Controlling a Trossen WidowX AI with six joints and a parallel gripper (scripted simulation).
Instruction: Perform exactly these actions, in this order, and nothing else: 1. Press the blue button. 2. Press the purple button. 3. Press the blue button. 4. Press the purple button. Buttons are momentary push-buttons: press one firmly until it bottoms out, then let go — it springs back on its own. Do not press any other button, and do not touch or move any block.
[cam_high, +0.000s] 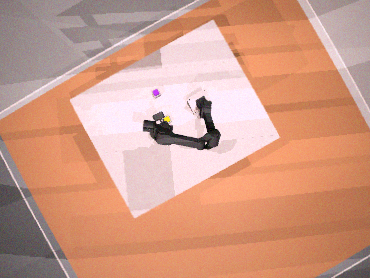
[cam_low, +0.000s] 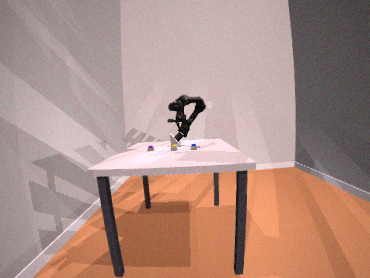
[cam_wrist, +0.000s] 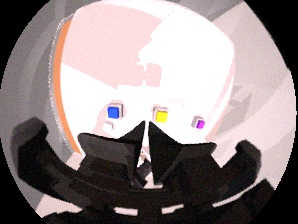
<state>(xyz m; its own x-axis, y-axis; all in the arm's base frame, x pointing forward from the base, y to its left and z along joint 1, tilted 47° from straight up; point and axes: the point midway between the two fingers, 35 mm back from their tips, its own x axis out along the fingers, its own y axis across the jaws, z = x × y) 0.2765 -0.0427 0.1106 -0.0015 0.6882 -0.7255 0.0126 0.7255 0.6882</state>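
Note:
The blue button (cam_low: 194, 146) (cam_wrist: 113, 112) sits in its grey housing on the right in the exterior view and left of the fingertips in the wrist view. The arm hides it in the top view. The purple button (cam_high: 156, 93) (cam_low: 150, 148) (cam_wrist: 200, 124) is at the other end of the row, right of the fingertips in the wrist view. My gripper (cam_high: 158, 116) (cam_low: 171, 120) (cam_wrist: 146, 123) is shut, with nothing seen between its fingers. It is raised well above the table, touching no button, and its tips point between the blue and yellow buttons in the wrist view.
The yellow button (cam_high: 167, 119) (cam_low: 174, 147) (cam_wrist: 161, 116) stands between the blue and purple ones, close beside the gripper in the top view. A small pale shape (cam_wrist: 109, 126) shows near the blue button in the wrist view. The white table (cam_high: 200, 165) (cam_low: 165, 162) has open edges.

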